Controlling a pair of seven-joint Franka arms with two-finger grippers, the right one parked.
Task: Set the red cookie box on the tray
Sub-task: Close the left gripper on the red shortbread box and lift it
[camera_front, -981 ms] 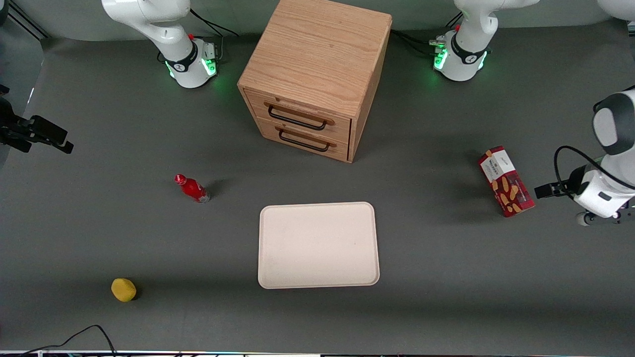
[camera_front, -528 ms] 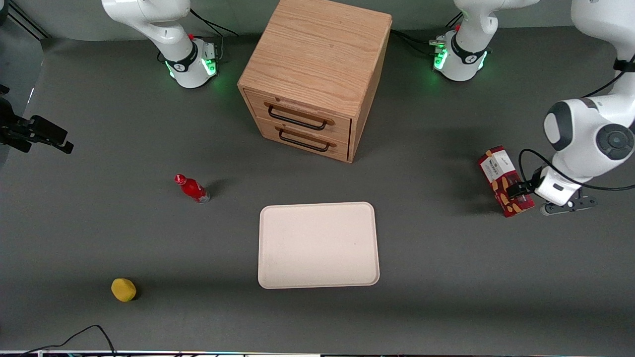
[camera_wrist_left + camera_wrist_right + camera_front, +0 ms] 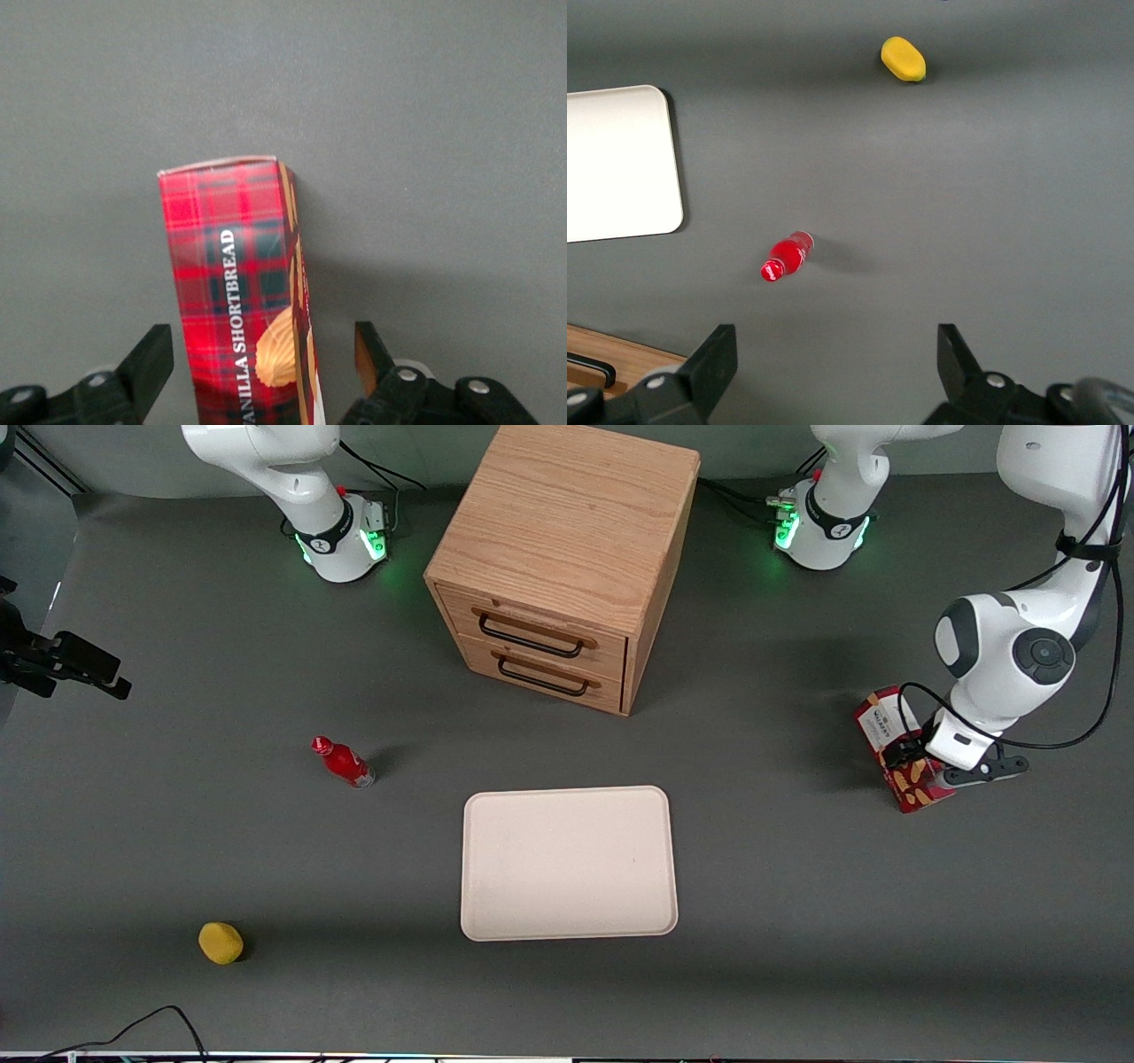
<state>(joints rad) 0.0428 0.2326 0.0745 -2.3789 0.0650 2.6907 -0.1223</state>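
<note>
The red cookie box (image 3: 884, 723), dark red plaid with tan cookie pictures, lies on the grey table toward the working arm's end. My left gripper (image 3: 919, 766) is down over the middle of the box. In the left wrist view the box (image 3: 237, 292) stands between the two black fingers (image 3: 152, 354), with a gap on each side, so the gripper (image 3: 261, 347) is open and straddles it. The cream-beige tray (image 3: 567, 864) lies flat mid-table, nearer the front camera than the cabinet, with nothing on it. The tray's corner also shows in the right wrist view (image 3: 620, 164).
A wooden two-drawer cabinet (image 3: 567, 558) stands at mid-table, farther from the front camera than the tray. A small red bottle (image 3: 344, 762) and a yellow round object (image 3: 221, 942) lie toward the parked arm's end.
My left arm has swung in from the table's end toward the box and come down; the gripper now straddles the box. The box and tray have not moved.
</note>
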